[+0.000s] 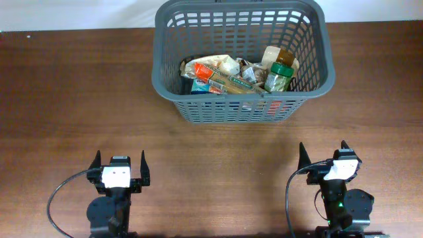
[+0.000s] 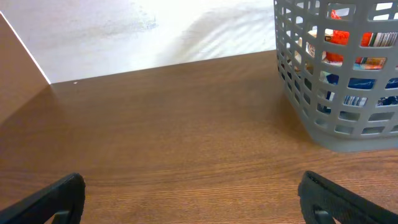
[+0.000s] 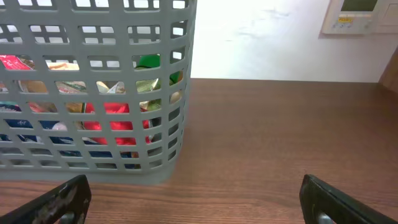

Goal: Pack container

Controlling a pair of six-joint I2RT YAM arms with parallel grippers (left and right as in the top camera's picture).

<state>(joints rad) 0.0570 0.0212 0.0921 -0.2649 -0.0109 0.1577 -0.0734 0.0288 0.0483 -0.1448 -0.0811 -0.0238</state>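
Observation:
The container, a dark grey slotted basket (image 1: 173, 79), stands at the back middle of the table. It holds several groceries: snack packets (image 1: 215, 74) and a green-lidded jar (image 1: 281, 71). It also shows in the left wrist view (image 2: 298, 99) at the upper right and in the right wrist view (image 3: 177, 81) at the upper left. My left gripper (image 1: 120, 163) is open and empty at the front left, well short of the basket. My right gripper (image 1: 322, 154) is open and empty at the front right, also apart from it.
The wooden table (image 1: 79, 99) runs wide on both sides of the basket. A white wall (image 2: 155, 31) lies behind the table's back edge. A wall panel (image 3: 351, 15) shows at the upper right in the right wrist view.

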